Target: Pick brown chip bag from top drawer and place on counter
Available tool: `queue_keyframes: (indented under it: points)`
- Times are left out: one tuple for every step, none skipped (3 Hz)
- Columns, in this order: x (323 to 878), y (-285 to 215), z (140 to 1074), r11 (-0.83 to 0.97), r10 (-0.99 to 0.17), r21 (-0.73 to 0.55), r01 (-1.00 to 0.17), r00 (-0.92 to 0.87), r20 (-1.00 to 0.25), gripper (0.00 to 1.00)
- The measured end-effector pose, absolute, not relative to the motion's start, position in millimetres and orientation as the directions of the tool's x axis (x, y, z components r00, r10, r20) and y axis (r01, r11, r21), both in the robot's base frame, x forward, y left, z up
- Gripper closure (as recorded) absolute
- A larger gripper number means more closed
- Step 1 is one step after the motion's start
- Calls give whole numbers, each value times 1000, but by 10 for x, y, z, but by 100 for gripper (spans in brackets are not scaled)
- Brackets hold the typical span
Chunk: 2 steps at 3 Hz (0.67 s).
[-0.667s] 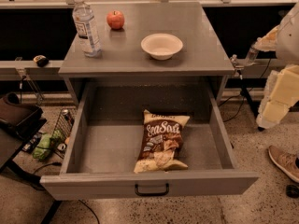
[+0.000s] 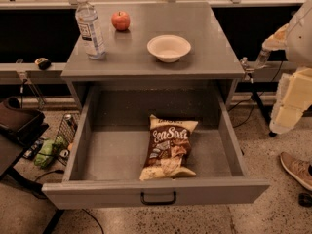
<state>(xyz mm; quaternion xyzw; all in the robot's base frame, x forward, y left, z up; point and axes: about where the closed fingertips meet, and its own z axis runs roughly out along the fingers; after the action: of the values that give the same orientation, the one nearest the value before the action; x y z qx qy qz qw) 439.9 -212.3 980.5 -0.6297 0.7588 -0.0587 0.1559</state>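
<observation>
The brown chip bag (image 2: 168, 147) lies flat in the open top drawer (image 2: 87, 145), right of centre and near the front panel, with its "Sea Salt" lettering facing up. The drawer is pulled fully out, and its dark handle (image 2: 158, 198) is at the front centre. The grey counter (image 2: 146, 57) is the cabinet top above it. My gripper (image 2: 249, 66) is at the right, just off the counter's right edge and to the right of the drawer's right wall. It is well away from the bag and holds nothing that I can see. My white and cream arm (image 2: 292, 96) runs along the right border.
On the counter stand a water bottle (image 2: 90, 27) at the left, a red apple (image 2: 120, 20) behind it and a white bowl (image 2: 168, 48) at the centre. A wire basket with clutter (image 2: 56, 143) sits on the floor at the left. A person's shoe (image 2: 295, 169) is at the lower right.
</observation>
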Motion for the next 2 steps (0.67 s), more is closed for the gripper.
queue_keyframes:
  points:
    - [4549,-2097,9506,78,-994,-304,-950,-52,-93,0]
    - [4892,-2019,8862,-150,-989,-265,-952,148,29,0]
